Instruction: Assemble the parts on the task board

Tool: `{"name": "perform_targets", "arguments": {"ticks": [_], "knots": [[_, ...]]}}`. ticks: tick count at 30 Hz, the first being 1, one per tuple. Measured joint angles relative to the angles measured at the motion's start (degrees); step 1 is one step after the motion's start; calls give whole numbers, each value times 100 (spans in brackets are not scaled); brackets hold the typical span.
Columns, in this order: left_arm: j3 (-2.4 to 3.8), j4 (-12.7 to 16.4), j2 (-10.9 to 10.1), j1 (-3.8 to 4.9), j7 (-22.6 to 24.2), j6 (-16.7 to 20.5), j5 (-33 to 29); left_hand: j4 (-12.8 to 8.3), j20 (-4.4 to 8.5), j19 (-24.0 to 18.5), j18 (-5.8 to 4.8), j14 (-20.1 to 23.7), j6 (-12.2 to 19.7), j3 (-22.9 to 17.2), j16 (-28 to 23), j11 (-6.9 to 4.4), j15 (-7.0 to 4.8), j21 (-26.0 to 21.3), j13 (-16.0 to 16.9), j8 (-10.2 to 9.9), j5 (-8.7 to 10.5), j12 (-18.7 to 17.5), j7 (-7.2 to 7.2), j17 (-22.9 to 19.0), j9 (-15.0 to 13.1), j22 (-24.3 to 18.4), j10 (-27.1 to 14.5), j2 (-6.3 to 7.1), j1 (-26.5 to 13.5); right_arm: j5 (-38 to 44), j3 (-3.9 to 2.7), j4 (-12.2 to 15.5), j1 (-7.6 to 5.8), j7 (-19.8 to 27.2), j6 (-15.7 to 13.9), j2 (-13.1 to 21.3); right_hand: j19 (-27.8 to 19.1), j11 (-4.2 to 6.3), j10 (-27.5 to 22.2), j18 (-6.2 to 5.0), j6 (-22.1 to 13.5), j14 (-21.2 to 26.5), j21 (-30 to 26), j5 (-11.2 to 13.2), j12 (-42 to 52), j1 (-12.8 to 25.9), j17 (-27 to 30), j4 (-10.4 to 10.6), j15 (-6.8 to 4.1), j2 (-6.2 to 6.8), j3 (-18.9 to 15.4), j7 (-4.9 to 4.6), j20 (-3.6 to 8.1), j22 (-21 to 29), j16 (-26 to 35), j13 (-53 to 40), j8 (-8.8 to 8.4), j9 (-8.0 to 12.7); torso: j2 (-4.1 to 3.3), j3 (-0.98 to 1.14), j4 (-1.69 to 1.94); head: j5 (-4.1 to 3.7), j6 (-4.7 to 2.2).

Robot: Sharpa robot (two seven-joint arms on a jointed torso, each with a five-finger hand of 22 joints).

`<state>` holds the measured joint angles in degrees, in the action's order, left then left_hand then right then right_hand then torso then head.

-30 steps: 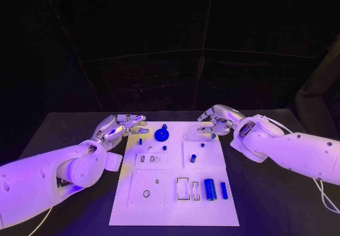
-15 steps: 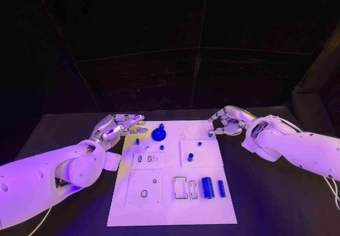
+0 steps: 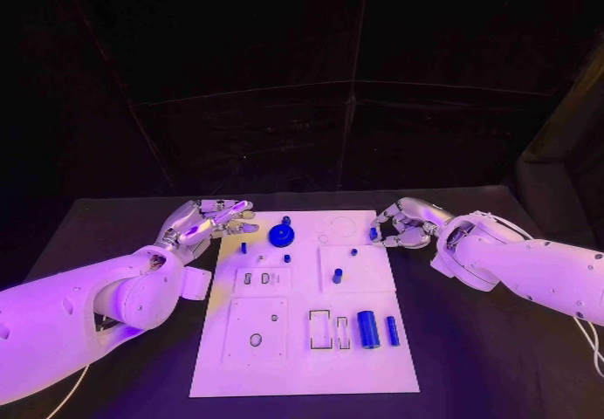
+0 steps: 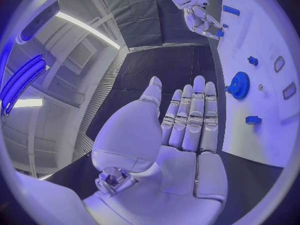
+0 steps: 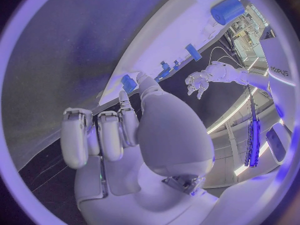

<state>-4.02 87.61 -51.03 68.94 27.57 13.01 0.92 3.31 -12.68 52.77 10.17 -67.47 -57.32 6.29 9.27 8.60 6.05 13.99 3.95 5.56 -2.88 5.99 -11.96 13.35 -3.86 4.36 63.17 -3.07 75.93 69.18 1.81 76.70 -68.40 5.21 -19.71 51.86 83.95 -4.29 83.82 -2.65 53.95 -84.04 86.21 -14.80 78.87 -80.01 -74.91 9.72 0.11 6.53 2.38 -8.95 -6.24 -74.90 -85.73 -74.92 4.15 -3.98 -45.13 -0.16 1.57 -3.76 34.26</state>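
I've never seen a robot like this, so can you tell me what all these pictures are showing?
This is a robot with two white arms and silver hands at a black table. The square picture looks down from its head. The two round ones come from cameras at its wrists, behind each hand. On the table lies a white board with small blue parts, like a gear and a cylinder. The left hand holds nothing; its fingers are stretched out. The right hand is at the board's edge, next to a tiny blue piece. I cannot tell if it holds it.
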Motion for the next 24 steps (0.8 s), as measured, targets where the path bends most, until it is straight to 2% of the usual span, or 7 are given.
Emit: {"name": "perform_targets", "arguments": {"ticks": [10,12,13,15,17,21,24], "knots": [[0,-21,13,0,0,-2,0,0,0,0,0,0,0,0,0,0,0,0,0,0,0,0,0,0,0,0,0,0,0,-14,-3,-89,20,47,38,-39,0,21,21,0,92,15,-8,1,0,-102,0,-48,-15,-102,34,15,0,0,0,0,0,-6,3,-3,7,-12,3],[0,-27,14,0,0,-3,0,0,0,0,0,0,0,0,0,0,0,0,0,0,0,0,0,-1,0,0,0,0,0,-15,-3,-107,22,49,38,-58,0,21,21,0,111,22,-8,51,1,-110,0,-66,-22,-115,51,12,0,0,0,-1,0,-6,4,-4,9,-14,9],[0,-30,14,0,0,-3,0,0,0,0,0,0,0,0,0,0,0,0,0,0,0,0,0,-1,0,1,0,0,0,-16,-3,-115,23,50,38,-67,0,21,21,0,119,22,-8,78,1,-98,0,-66,-22,-176,51,4,0,0,0,-1,0,-6,4,-6,10,-14,14],[0,-35,16,0,0,-3,0,0,0,0,0,0,0,0,0,0,0,0,0,0,0,0,0,-1,0,0,0,0,0,-19,-3,-135,23,52,37,-85,0,21,21,0,140,8,-8,141,1,-117,0,-90,-35,-214,75,24,0,0,0,-1,24,-6,5,-7,13,-18,15],[0,-37,17,0,-1,-4,0,0,0,0,0,0,0,0,0,0,0,0,0,0,0,0,0,-1,0,-4,0,0,0,-26,-2,-155,24,53,35,-101,0,21,21,0,158,0,-8,200,1,-105,0,-99,-43,-261,84,6,0,0,0,-1,28,-6,7,-8,16,-25,15],[0,-37,17,0,-1,-5,0,-16,0,0,0,0,0,16,0,0,0,0,0,0,0,0,0,-1,0,-4,0,0,0,-45,-2,-190,26,54,31,-129,0,21,21,0,210,0,-8,437,1,-198,0,-200,-43,-394,186,19,0,0,0,-6,29,-6,8,-10,21,-39,23],[-1,-37,14,0,-2,-7,0,-16,0,0,0,0,0,16,0,0,0,0,0,0,0,0,0,0,0,-4,0,0,0,-60,-2,-219,26,56,29,-154,3,21,21,0,267,0,-8,493,9,-243,0,-264,-43,-439,249,25,3,0,0,-21,29,-6,10,-11,25,-47,27]]}}
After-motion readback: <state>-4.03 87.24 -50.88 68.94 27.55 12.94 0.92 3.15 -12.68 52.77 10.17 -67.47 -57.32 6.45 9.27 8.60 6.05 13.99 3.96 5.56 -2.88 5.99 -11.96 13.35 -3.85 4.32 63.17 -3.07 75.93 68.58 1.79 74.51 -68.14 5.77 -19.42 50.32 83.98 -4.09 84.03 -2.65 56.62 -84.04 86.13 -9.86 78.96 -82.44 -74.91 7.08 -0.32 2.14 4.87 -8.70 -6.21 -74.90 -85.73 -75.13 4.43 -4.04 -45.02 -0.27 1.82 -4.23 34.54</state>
